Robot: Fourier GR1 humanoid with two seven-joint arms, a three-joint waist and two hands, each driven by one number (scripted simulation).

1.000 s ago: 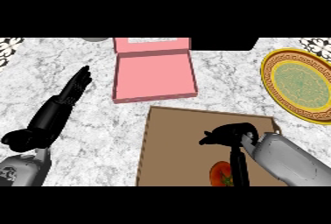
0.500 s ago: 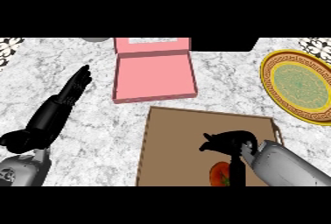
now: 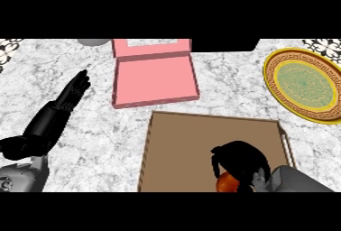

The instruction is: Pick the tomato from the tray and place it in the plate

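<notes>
A red tomato (image 3: 226,183) lies at the near edge of the brown tray (image 3: 186,144), mostly hidden under my right hand (image 3: 241,159). That hand's fingers curl down over the tomato's top and far side. The gold-rimmed plate (image 3: 303,85) with a green centre sits at the far right of the counter, with nothing on it. My left hand (image 3: 58,110) rests open on the marble at the left, fingers straight and pointing away from me.
An open pink box (image 3: 153,76) stands just beyond the tray. A grey round object (image 3: 93,42) and a dark block (image 3: 225,44) sit along the back edge. Patterned tiles show in the far corners.
My right hand has drawn back toward me and lowered over the tomato, its fingers curling round it. The left hand has not moved.
</notes>
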